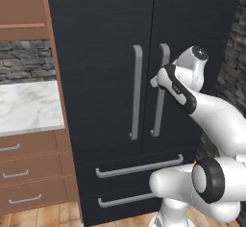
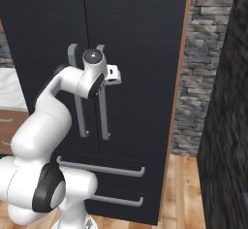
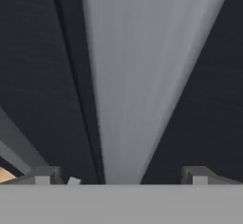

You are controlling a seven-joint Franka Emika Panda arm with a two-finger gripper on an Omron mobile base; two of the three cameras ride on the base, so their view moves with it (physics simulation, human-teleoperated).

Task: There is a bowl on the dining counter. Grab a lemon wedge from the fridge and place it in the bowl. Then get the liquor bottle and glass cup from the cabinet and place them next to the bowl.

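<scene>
The tall black fridge [image 1: 105, 53] [image 2: 140, 34] stands in front of me with both doors shut. My gripper [image 1: 154, 81] [image 2: 115, 75] is up against the right door's long grey handle [image 1: 161, 106] [image 2: 103, 119], at about its upper third. In the hand view the handle [image 3: 142, 76] runs up between my two fingertips [image 3: 45, 174], so the gripper [image 3: 121, 175] stands open around it, with the jaws wide and not pinching it. The left door's handle [image 1: 137, 91] [image 2: 77, 111] is just beside. The bowl, lemon wedge, liquor bottle and glass cup are out of view.
Two lower fridge drawers with grey bar handles [image 1: 139, 167] [image 2: 101, 170] sit below the doors. Left of the fridge are a marble worktop [image 1: 29, 106], brown drawers [image 1: 29, 173] and a brown wooden wall unit [image 1: 21, 9]. A stone wall [image 2: 198, 77] and a dark panel [image 2: 227, 126] close the right side.
</scene>
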